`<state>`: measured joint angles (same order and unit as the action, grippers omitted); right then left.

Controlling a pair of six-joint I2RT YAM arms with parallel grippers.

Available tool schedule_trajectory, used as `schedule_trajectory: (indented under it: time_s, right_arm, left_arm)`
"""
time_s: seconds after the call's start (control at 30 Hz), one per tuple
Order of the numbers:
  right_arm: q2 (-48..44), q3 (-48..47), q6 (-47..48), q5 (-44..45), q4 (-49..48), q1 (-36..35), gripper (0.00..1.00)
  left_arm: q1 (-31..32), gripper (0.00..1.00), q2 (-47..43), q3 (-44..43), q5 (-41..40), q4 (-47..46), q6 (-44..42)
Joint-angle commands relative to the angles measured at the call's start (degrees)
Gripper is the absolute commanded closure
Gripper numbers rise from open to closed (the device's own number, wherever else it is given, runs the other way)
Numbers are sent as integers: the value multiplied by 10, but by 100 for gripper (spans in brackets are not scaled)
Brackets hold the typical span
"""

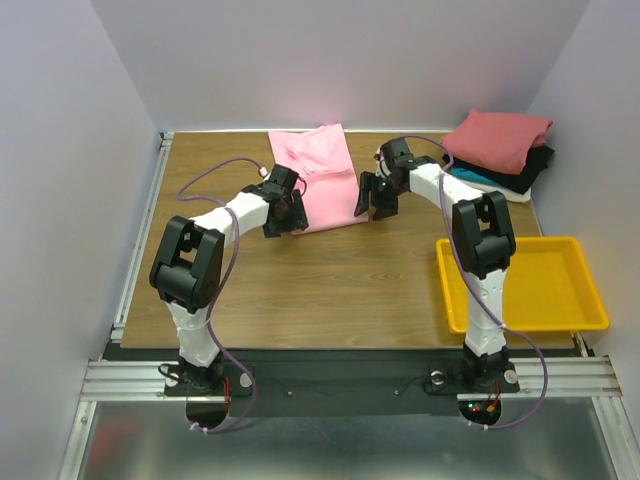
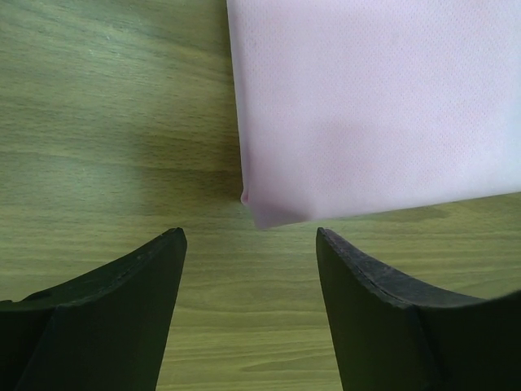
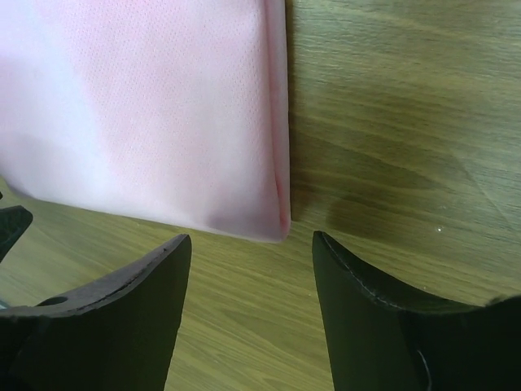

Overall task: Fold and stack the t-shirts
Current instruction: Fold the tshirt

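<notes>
A wood-grain desk (image 1: 330,280) sits between pale lilac walls (image 1: 60,150), with a yellow tray (image 1: 570,300) at the right. The folded pink t-shirt (image 1: 318,175) lies back centre. In the back right stack of t-shirts (image 1: 500,140), red hides most of those beneath. Both arms reach forward; the left hand (image 2: 248,235) and right hand (image 3: 251,238) are spread and empty, each just short of a near corner of the pink t-shirt.

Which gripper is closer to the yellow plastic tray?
Right. The right gripper is at the light pink cloth t-shirt's near right corner, left of the yellow plastic tray; the left gripper is farther left.
</notes>
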<state>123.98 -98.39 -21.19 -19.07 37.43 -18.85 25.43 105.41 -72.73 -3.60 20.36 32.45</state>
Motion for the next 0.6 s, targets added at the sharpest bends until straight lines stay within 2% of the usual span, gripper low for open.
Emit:
schedule_trajectory:
  time_s: [0.0,0.17,0.37,0.57]
  right_arm:
    - [3,9,4,6,-22,-6,34]
    - [14,13,4,11,-24,-7,37]
    - [27,7,6,11,-25,-7,45]
    - [35,-7,8,7,-27,-7,47]
  left_arm:
    - [8,26,9,-10,-4,-3,0]
    - [10,30,15,-1,3,-9,3]
    - [11,37,20,8,-2,-12,5]
    - [11,38,12,7,-15,-10,2]
